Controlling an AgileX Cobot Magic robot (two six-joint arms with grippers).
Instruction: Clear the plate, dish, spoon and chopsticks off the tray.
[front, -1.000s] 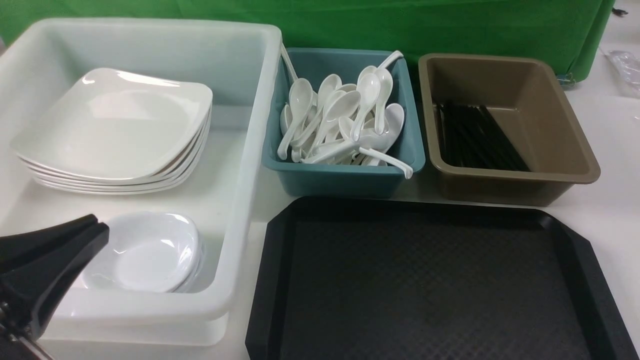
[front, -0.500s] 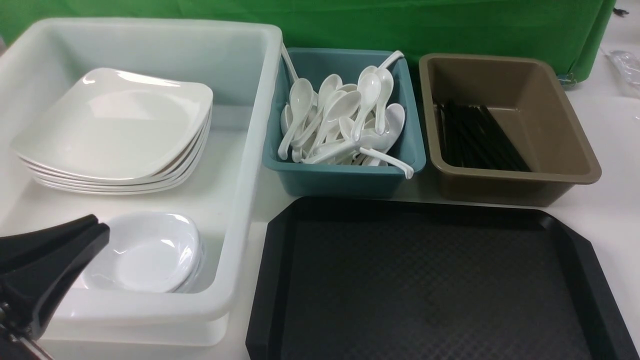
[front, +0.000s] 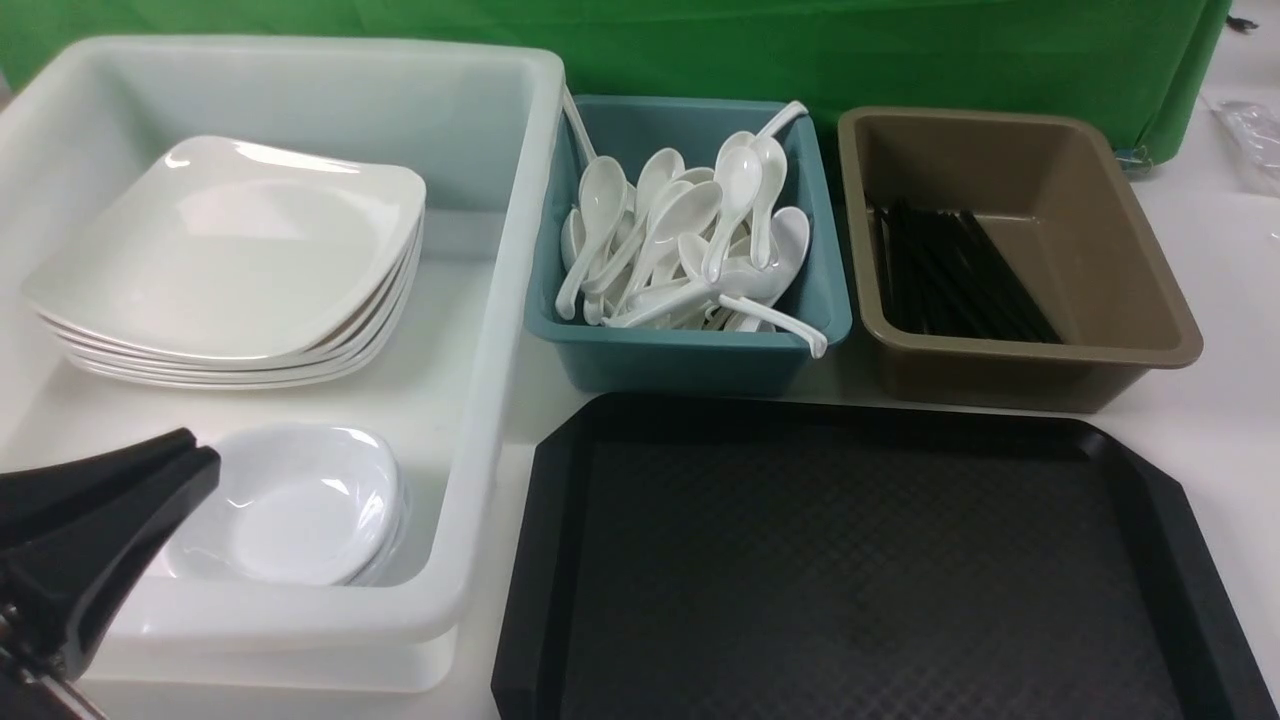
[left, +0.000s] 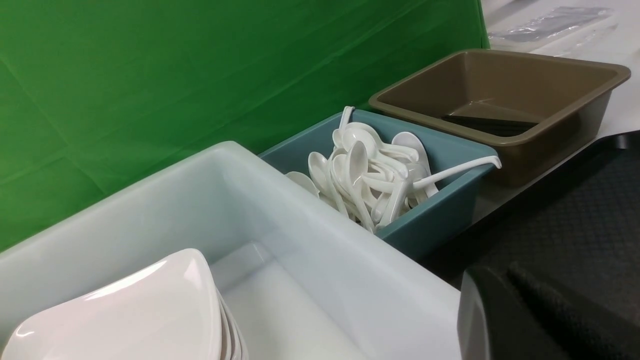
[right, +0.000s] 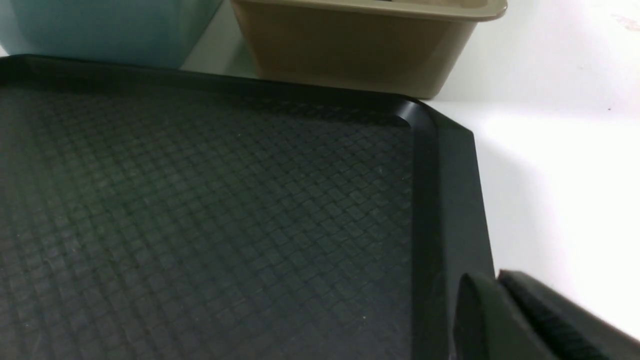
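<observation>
Tray (front: 860, 570) lies bare in front of me, black and textured, with nothing on the part I can see in the front view or the right wrist view; its long axis runs left to right across the table (front: 1235, 400). By my reading the clearing is done: plates (front: 225, 255) sit stacked in the white tub (front: 500, 300) with the small dishes (front: 290, 505) nearer me, spoons (front: 690, 240) fill the teal bin (front: 690, 365), chopsticks (front: 955, 275) lie in the brown bin (front: 1150, 320), their length running away from me. My left tool (front: 195, 460) hangs over the tub's near left corner, just beside the dishes, its tips pressed together on nothing; the tray lies well off to its right. My right tool (right: 500, 295) shows only as a dark edge over the tray's right rim, and I cannot tell whether it is spread or pressed together, though nothing shows in it. It is the nearer arm to the tray. Against the earlier frames I see no difference: every item and the left tool sit where they were.
</observation>
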